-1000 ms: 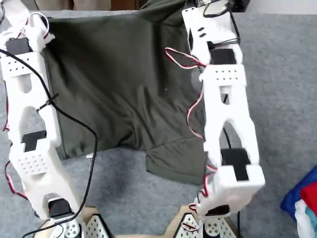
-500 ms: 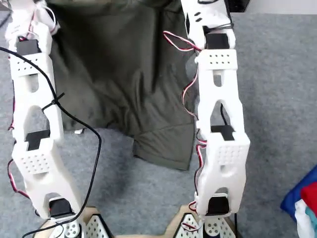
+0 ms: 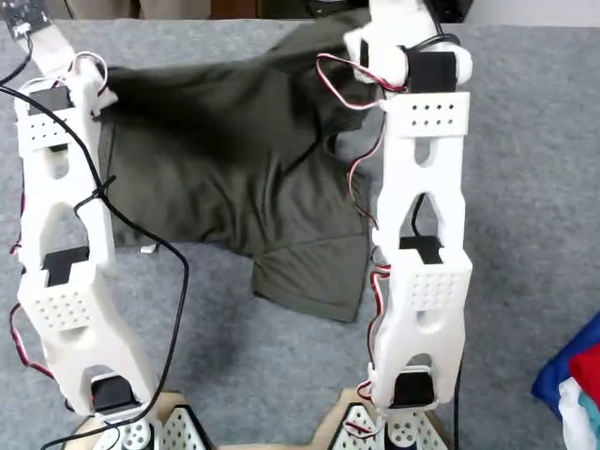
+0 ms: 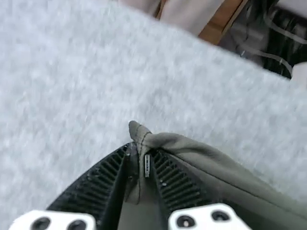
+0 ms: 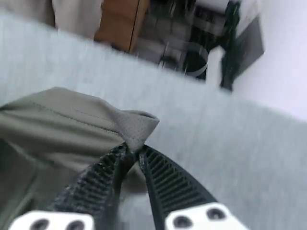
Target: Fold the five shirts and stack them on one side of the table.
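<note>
We record left claw [image 4: 142, 154] and right claw [image 5: 134, 151] each pinching a corner of the olive shirt [image 3: 234, 178] at 12 o'clock on the tabletop [image 3: 534, 187], and we judge the fold in hand, next drawing both corners evenly toward 6 o'clock.

The shirt [image 3: 234, 187] is matt olive cloth, the table [image 3: 525, 187] fuzzy grey felt (arms [image 3: 436, 291] smooth white plastic, jaws ribbed black).

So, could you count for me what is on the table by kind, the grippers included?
olive shirt, spread out: 1
pile of coloured clothes: 1 (the pieces in it cannot be counted)
grippers: 2, the left gripper and the right gripper, both shut on the olive shirt
Total: 4
</note>
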`<state>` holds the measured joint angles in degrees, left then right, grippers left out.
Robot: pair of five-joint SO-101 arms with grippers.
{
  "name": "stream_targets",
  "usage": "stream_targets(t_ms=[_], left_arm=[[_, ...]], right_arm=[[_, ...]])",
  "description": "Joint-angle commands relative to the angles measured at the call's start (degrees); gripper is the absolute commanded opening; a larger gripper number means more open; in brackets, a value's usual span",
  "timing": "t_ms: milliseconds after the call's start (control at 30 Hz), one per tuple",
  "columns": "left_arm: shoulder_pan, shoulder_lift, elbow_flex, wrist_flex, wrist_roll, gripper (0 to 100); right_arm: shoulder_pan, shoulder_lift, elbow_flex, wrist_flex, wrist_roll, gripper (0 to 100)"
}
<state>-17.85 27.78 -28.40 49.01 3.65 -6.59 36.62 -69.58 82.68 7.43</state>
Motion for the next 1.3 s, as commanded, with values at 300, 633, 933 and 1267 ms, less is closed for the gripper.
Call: stream_targets(t_ms=[300, 633, 933, 1267], left_arm=[[-1.7, -1.6, -0.4, 21.5, -8.4, 2], [-8.8, -4.3, 0.2, 26.2, -10.5, 2], [-8.8, -6.7, 0.2, 34.7, -17.1, 2], [-8.7, -6.8, 5.9, 36.7, -22.7, 2]], right_arm=[[1.1, -1.7, -8.9, 19.8, 3.6, 0.5], [0.6, -21.0, 17.4, 19.6, 7.3, 0.5], [3.9, -38.6, 45.1, 16.4, 14.9, 0.5], [7.3, -49.9, 62.6, 17.6, 20.9, 0.5]])
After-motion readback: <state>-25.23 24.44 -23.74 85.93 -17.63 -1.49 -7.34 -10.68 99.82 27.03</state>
